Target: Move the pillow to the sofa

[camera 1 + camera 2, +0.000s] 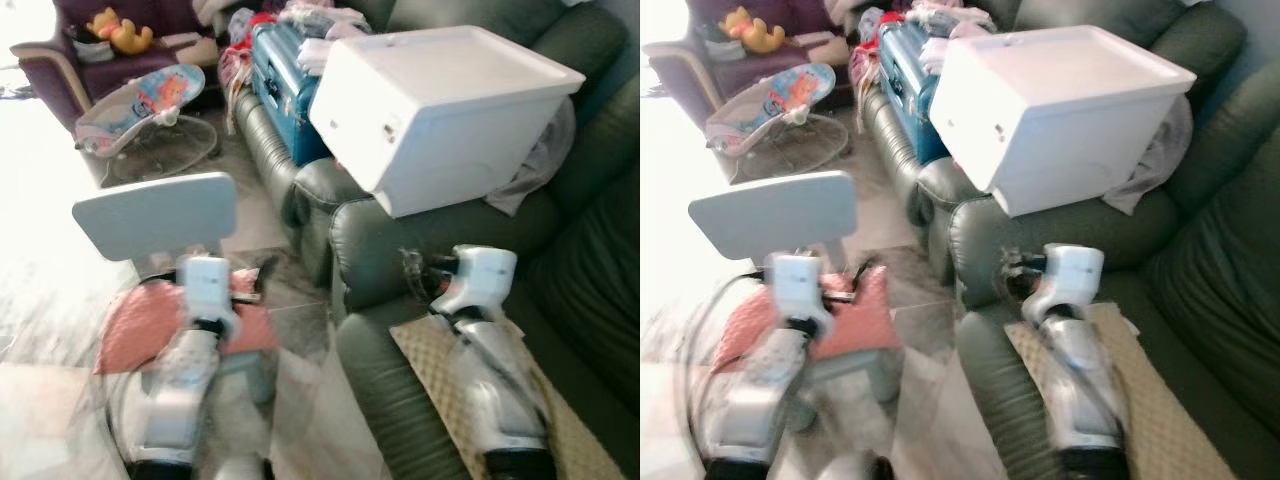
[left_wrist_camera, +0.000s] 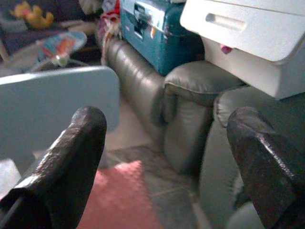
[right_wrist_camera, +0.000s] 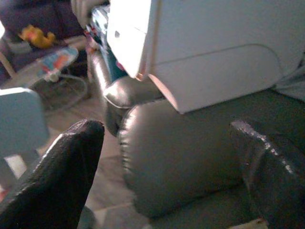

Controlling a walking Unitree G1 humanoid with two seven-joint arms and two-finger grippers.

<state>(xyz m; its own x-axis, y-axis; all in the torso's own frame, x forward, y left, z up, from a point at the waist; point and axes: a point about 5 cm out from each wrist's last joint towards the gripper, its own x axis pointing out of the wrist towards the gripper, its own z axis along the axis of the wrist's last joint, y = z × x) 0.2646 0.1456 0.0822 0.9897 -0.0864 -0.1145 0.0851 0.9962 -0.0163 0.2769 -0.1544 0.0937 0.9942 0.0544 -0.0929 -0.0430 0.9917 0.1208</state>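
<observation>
**Pillow still on its low seat, both hands free**

Landmark: the sofa (image 1: 400, 240), dark green leather, the largest thing we see. On its arms sits a white bin (image 1: 440, 115), tipped on one edge; past the bin, further along the sofa, a teal suitcase (image 1: 285, 90). A beige patterned cloth (image 1: 1160, 410) lies on the sofa cushion nearest us. Off the sofa's arm, on the floor side, stands a small pale-blue chair (image 1: 160, 215), and the pink pillow (image 1: 855, 310) lies on its seat, just beside the sofa arm but apart from it.

Pillow axis: it lies flat, long axis roughly crosswise to our view, one corner poking up toward the sofa. Blur hides its far edge.

Left hand (image 2: 164, 157) is released, fingers spread wide, hovering above the pillow's sofa-side end. Right hand (image 3: 167, 157) is released too, over the sofa arm, grasping nothing.

Our judgement: the step is the grab, not yet made. To do it well we'd drop the left hand onto that raised corner, pinch across the thin edge rather than the flat face, then lift clear of the chair back before swinging over the sofa arm. We'd land it on the near cushion; the bin crowds the rest.
</observation>
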